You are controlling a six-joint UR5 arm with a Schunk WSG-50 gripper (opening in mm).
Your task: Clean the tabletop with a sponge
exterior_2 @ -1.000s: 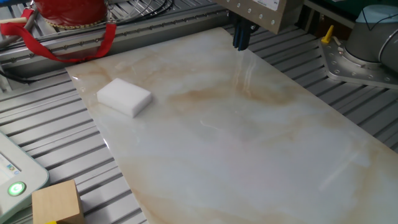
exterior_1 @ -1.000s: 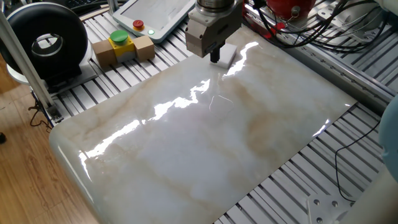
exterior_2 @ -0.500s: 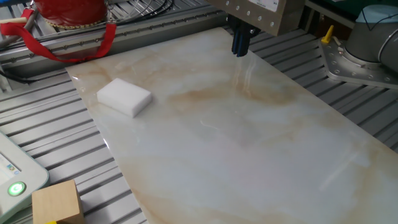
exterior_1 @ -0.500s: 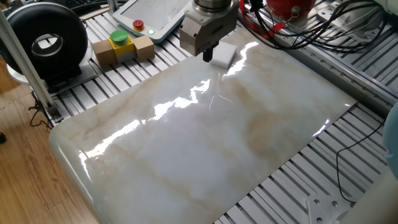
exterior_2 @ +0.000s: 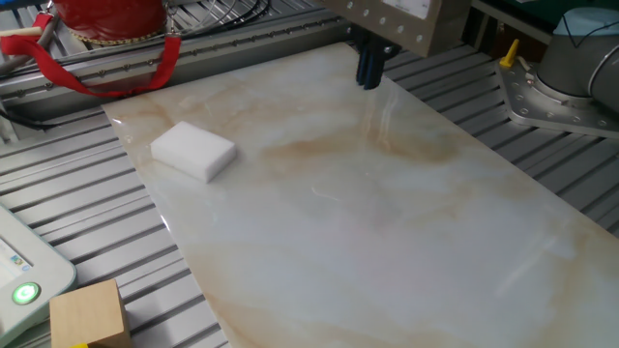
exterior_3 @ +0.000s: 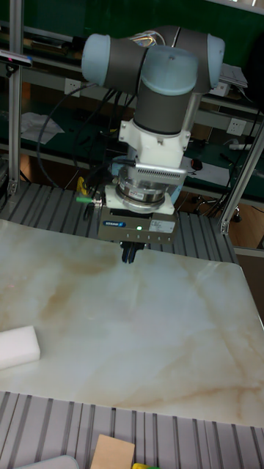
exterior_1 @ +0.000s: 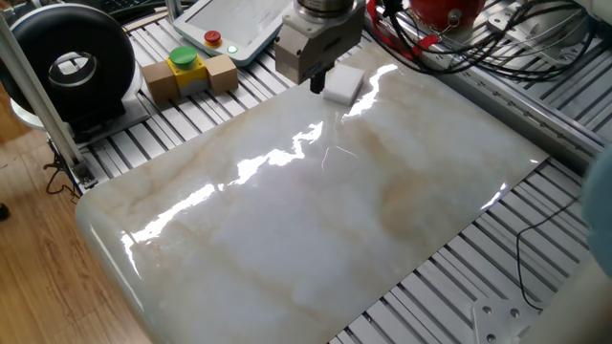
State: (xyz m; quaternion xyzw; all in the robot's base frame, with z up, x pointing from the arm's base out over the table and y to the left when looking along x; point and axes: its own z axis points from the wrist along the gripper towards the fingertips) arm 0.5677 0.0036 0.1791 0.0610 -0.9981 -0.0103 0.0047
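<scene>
- Since one second ago the gripper [exterior_2: 368, 73] has drifted a little: in the other fixed view its dark fingertips now stand slightly more to the left and lower in the picture, and in one fixed view the gripper body has slid left, so more of the sponge [exterior_1: 342, 84] shows. The sponge itself has not moved.
- Going from left to right in the other fixed view: the sponge [exterior_2: 193, 151] lies flat on the tabletop [exterior_2: 387, 222] near its left edge, by the corner next to the red object [exterior_2: 102, 21]. Then comes a wide bare stretch of marble. Then the gripper hovers over the far edge, well apart from the sponge.
- So, from the fingers, the sponge lies to the left in this view and somewhat nearer the camera. In the tall fixed view it is the same: the sponge [exterior_3: 18, 346] is at the left edge, and the gripper [exterior_3: 131, 253] is near the middle of the far side.
- The long axis of the sponge runs, in the other fixed view, from upper left to lower right, so a little oblique to the near tabletop edge.
- The fingers look close together with nothing between them. The gap is too small to judge surely.
- I judge that the next move is a travel to the sponge and an opening of the fingers across its short side.
</scene>
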